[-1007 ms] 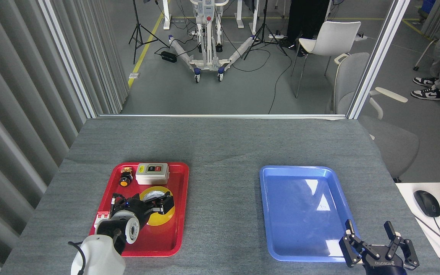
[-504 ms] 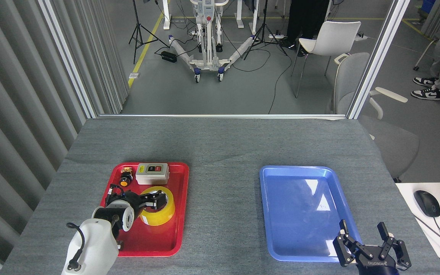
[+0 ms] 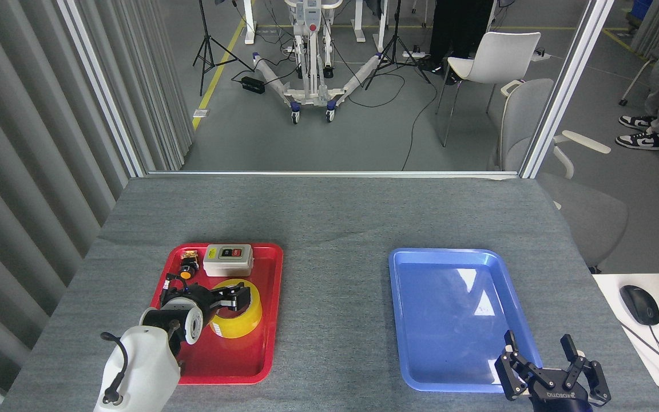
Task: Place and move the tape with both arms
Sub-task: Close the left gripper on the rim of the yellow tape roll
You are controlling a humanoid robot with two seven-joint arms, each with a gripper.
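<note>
The tape (image 3: 242, 321), a yellow roll, lies in the red tray (image 3: 266, 343) at the left of the table. My left gripper (image 3: 237, 298) reaches over the roll from the left. Its black fingers are spread over the top of the roll and hide the core. My right gripper (image 3: 538, 350) hovers low at the front right corner of the blue tray (image 3: 449, 320). Its fingers are spread, with nothing between them. The blue tray holds nothing.
In the red tray, behind the tape, sit a grey switch box (image 3: 228, 260) and a small black part with an orange button (image 3: 186, 269). A mouse (image 3: 639, 304) lies on a white desk at the right. Chairs (image 3: 498, 57) and a person's legs (image 3: 658, 109) stand beyond the table.
My left gripper pulled back left and its wide-spread fingers stayed open over the tape. My right gripper drifted a little left and lower. The tape stayed in place.
</note>
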